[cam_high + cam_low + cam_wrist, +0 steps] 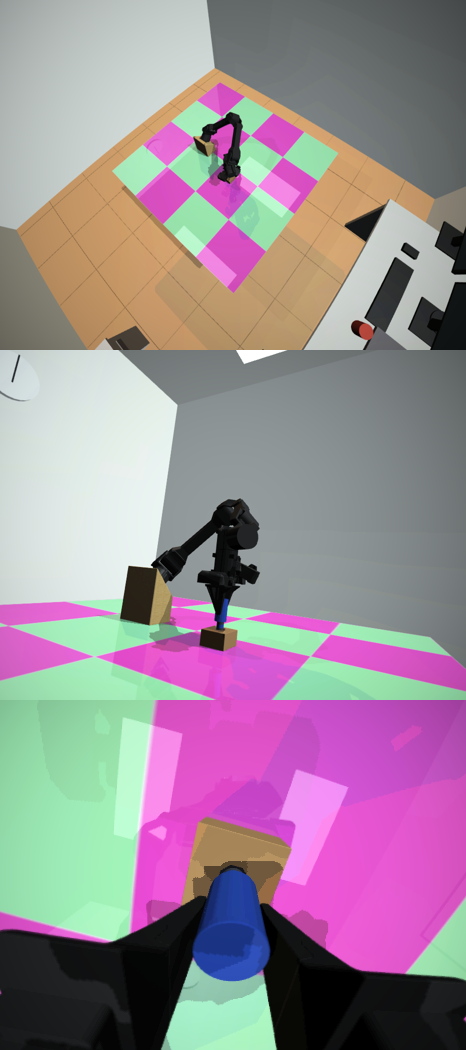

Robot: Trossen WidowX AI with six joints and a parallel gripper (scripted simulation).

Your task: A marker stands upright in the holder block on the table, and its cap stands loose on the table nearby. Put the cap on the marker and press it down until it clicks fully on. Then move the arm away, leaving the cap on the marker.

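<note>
Closest to us in the wrist view, our gripper (231, 935) is clamped on the blue cap (231, 927), one black finger (172, 935) pressing each side of it. We see the cap's closed end facing the camera and its far end reaching down to the wooden holder block (235, 850) directly beneath. A sliver of the dark marker (231, 869) shows at the cap's lower rim, so the cap sits over the marker, aligned with it. From the exterior view we find the cap (223, 609) upright over the marker (219, 626), whose short dark base rises from the holder block (218, 637). Whether the cap is fully seated we cannot tell. The block rests on a magenta square of the checkered table (376, 655). Farther back, our arm (229, 538) folds up and over from its base, which sits against a wooden wedge (145, 594).
</note>
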